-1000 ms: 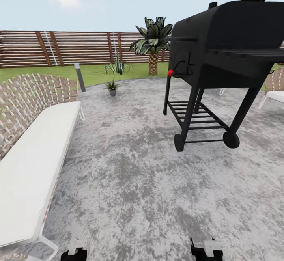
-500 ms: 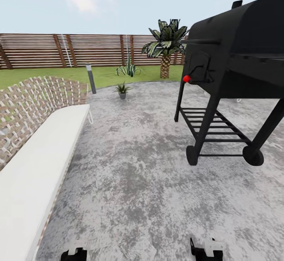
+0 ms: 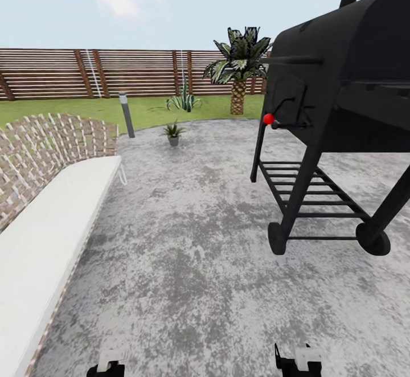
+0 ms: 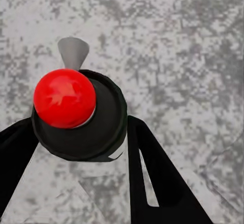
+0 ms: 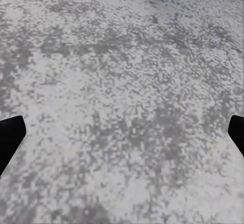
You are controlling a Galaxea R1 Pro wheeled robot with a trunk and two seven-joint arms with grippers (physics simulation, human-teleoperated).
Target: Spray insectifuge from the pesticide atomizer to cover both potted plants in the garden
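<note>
The left gripper is clenched on the pesticide atomizer, a dark green-black bottle with a round red top, seen from above with a black finger on either side. The right gripper is released and grasps nothing; its two black fingertips sit well apart at the frame edges over bare paving.

In the head view the robot stands on the grey mottled stone patio of the garden. One potted plant, small, green and spiky in a pale grey pot, stands at the far edge of the patio near the lawn, well apart from the robot. A second spiky green plant sits on the grass behind it; whether it is potted cannot be made out.

Risks:
- The large black grill on wheels stands close on the right, so a wide turn could clip its leg or wheel.
- The long white-cushioned woven bench borders the left, narrowing the path.
- Spraying from this range would likely miss the foliage; a closer approach appears necessary.

Limits of view: only the tips of both grippers show at the lower edge of the head view. The bottle's label is hidden. The grill is cut off at the right and top.
</note>
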